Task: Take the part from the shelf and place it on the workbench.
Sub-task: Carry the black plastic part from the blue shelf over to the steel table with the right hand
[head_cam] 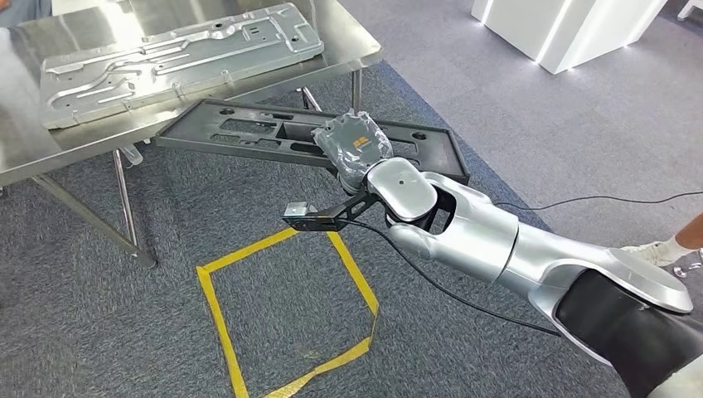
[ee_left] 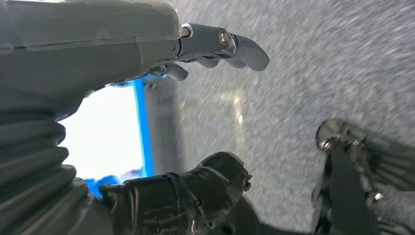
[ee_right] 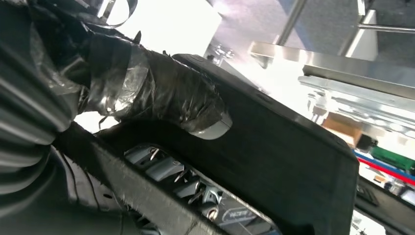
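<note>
Just off the near edge of the shiny steel counter (head_cam: pixel 25 157), the long flat black plastic frame part (head_cam: pixel 249 137) is hanging in the air above the grey carpet (head_cam: pixel 99 332), carried by the right hand (head_cam: pixel 355 148); that hand, wrapped in crinkled grey film, is gripping the part along its near long rim, and in the right wrist view the taped thumb (ee_right: pixel 161 98) is pressing on the part's underside while darker fingers are curling over its top; the part's long axis is running at a clear angle to the counter's front edge, with most of its length reaching out to the left of the hand, toward the counter's leg (head_cam: pixel 124 199); the counter is lying ahead and to the left of the hand, higher than the part seems to be hanging, so my judgement is that the coming move is calling for a lift and a forward-left reach to bring the frame over the edge; a large stamped silver metal panel (head_cam: pixel 174 54) is already lying on the counter top, leaving a bare strip near the front edge, so the landing room is looking tight; the left hand (ee_left: pixel 195 112) is hanging over the carpet, holding nothing, its fingers (ee_left: pixel 225 46) and thumb apart; the right arm is plainly the nearer one for the placing; a yellow tape square (head_cam: pixel 286 307) is marking the floor below.
</note>
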`<action>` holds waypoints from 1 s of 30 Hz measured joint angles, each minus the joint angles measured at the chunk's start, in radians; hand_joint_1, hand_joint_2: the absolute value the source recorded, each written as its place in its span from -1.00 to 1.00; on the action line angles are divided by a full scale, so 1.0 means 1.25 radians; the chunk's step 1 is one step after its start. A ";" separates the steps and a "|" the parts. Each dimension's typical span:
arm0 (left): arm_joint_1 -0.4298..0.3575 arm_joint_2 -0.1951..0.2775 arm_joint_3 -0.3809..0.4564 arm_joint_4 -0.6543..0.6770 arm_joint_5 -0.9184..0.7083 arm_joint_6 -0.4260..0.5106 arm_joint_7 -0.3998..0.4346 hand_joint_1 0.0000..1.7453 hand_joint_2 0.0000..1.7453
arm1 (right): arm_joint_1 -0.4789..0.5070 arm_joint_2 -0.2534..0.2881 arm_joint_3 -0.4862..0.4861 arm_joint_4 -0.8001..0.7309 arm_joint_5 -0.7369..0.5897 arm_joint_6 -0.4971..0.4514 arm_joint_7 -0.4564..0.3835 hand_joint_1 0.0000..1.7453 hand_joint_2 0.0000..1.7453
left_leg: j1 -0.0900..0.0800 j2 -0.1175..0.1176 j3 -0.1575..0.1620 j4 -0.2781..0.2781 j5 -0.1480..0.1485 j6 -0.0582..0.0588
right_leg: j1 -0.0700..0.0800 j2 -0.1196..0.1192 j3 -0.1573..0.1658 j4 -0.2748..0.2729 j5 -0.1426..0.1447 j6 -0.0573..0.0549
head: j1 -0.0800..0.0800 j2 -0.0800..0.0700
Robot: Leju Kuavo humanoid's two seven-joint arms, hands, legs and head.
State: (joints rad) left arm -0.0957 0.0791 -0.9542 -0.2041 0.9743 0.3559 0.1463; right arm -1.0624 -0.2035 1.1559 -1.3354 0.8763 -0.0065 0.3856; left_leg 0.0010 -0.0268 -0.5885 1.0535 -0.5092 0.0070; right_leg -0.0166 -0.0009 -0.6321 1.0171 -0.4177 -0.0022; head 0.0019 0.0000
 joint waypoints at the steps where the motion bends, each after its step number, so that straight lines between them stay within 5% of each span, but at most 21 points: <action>1: 0.001 0.000 0.000 0.000 0.000 0.000 0.001 -1.00 1.00 | -0.001 0.003 0.001 0.002 0.000 0.000 -0.001 1.00 1.00 | 0.001 0.006 -0.018 0.034 -0.013 -0.004 | -0.001 -0.004 0.006 -0.003 -0.003 -0.004 | -0.001 0.000; 3: 0.001 0.000 0.000 0.000 0.000 -0.001 0.001 -1.00 1.00 | -0.003 0.006 0.003 0.008 0.000 0.001 -0.003 1.00 1.00 | 0.004 0.012 -0.074 0.127 -0.040 -0.010 | 0.002 -0.012 0.016 -0.004 -0.011 -0.009 | -0.003 0.000; 5: 0.002 0.000 -0.001 0.000 0.000 -0.003 0.001 -1.00 1.00 | -0.001 0.007 0.007 0.014 0.000 0.001 -0.006 1.00 1.00 | 0.006 0.014 -0.114 0.168 -0.030 -0.012 | 0.004 -0.018 0.027 -0.004 -0.021 -0.010 | -0.003 0.000; 6: 0.004 0.000 -0.001 0.000 0.000 -0.005 0.000 -1.00 1.00 | 0.001 0.007 0.009 0.015 0.000 0.001 -0.008 1.00 1.00 | 0.006 0.015 -0.114 0.148 -0.005 -0.011 | 0.005 -0.020 0.034 -0.003 -0.026 -0.010 | -0.003 0.000; 9: 0.007 0.000 -0.001 0.000 0.001 -0.006 0.000 -1.00 1.00 | 0.002 0.008 0.009 0.018 -0.007 -0.002 -0.013 1.00 1.00 | 0.001 0.020 -0.060 0.009 0.074 0.000 | 0.006 -0.023 0.053 -0.005 -0.040 -0.005 | -0.003 0.000; 14: 0.005 0.001 -0.001 0.000 0.001 -0.006 0.000 -1.00 1.00 | 0.003 0.012 0.009 0.022 -0.017 -0.003 -0.018 1.00 1.00 | -0.006 0.021 -0.030 -0.039 0.071 0.020 | 0.005 -0.021 0.057 -0.004 -0.053 0.014 | -0.001 0.000; 16: 0.005 0.001 -0.001 0.000 0.001 -0.005 0.000 -1.00 1.00 | 0.002 0.014 0.009 0.023 -0.018 -0.003 -0.019 1.00 1.00 | -0.002 0.021 -0.015 -0.049 0.068 0.028 | 0.005 -0.011 0.031 0.050 -0.077 0.019 | 0.001 0.000; 19: 0.003 0.001 -0.001 0.000 0.001 -0.005 0.000 -1.00 1.00 | 0.006 0.014 0.009 0.027 -0.019 -0.004 -0.020 1.00 1.00 | -0.002 0.018 -0.005 -0.047 0.055 0.036 | 0.005 -0.001 -0.065 0.201 -0.116 0.022 | 0.003 0.000; 21: 0.002 0.001 -0.001 0.000 0.001 -0.005 -0.001 -1.00 1.00 | 0.011 0.014 0.009 0.030 -0.019 -0.004 -0.021 1.00 1.00 | -0.001 0.013 0.005 -0.042 0.043 0.035 | 0.002 -0.001 -0.092 0.208 -0.085 0.024 | 0.004 0.000; 24: 0.003 0.000 -0.001 0.000 0.001 -0.006 -0.001 -1.00 1.00 | 0.012 0.013 0.009 0.032 -0.020 -0.004 -0.021 1.00 1.00 | -0.001 0.004 0.020 -0.026 0.017 0.025 | -0.002 0.001 -0.043 0.066 0.001 0.025 | 0.005 0.000; 26: 0.003 -0.001 -0.001 0.000 0.001 -0.007 0.002 -1.00 1.00 | 0.011 0.012 0.009 0.033 -0.020 -0.004 -0.022 1.00 1.00 | -0.003 0.001 0.021 -0.021 0.006 0.017 | 0.000 0.003 -0.022 0.024 0.005 0.019 | 0.005 0.000; 30: 0.003 -0.003 -0.001 0.000 0.001 -0.008 0.014 -1.00 1.00 | 0.011 0.012 0.009 0.035 -0.020 -0.003 -0.020 1.00 1.00 | -0.001 0.005 0.017 -0.004 -0.010 0.003 | -0.001 0.003 -0.012 0.018 -0.005 -0.001 | 0.003 0.000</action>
State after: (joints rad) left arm -0.0915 0.0757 -0.9558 -0.2041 0.9754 0.3462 0.1638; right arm -1.0491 -0.1883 1.1673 -1.2921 0.8517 -0.0107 0.3600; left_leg 0.0002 -0.0205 -0.5670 1.0480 -0.5220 0.0112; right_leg -0.0174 0.0033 -0.6470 1.0398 -0.4235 -0.0033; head 0.0053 -0.0002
